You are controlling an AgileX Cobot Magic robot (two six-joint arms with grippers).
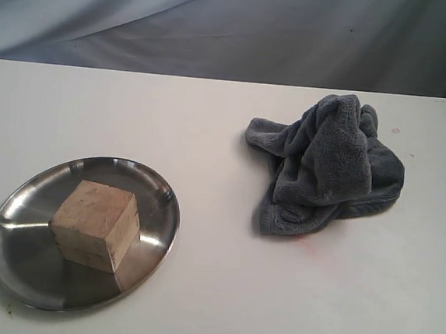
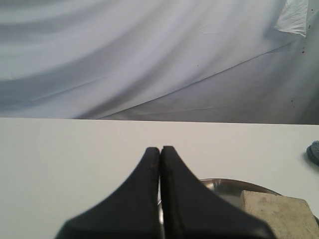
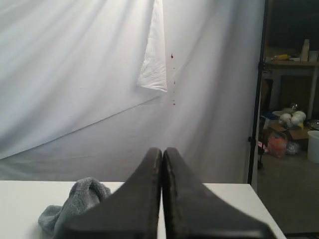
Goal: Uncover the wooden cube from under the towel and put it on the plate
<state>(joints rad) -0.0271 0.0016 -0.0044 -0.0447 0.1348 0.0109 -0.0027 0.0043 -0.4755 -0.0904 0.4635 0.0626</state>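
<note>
The wooden cube (image 1: 97, 224) rests on the steel plate (image 1: 19, 266) at the front left of the table, fully uncovered. The dark blue-grey towel (image 1: 328, 167) lies crumpled in a heap at the right, apart from the plate. Neither gripper shows in the exterior view. In the left wrist view my left gripper (image 2: 160, 149) is shut and empty, with the plate (image 2: 224, 185) and a corner of the cube (image 2: 279, 211) just beyond it. My right gripper (image 3: 162, 150) is shut on nothing, and part of the towel (image 3: 75, 201) shows beside it.
A pale draped backdrop (image 1: 220, 26) hangs behind the white table (image 1: 290, 298). In the right wrist view the table's end (image 3: 249, 199) gives way to a dark pole (image 3: 256, 99) and a cluttered room (image 3: 291, 129) beyond.
</note>
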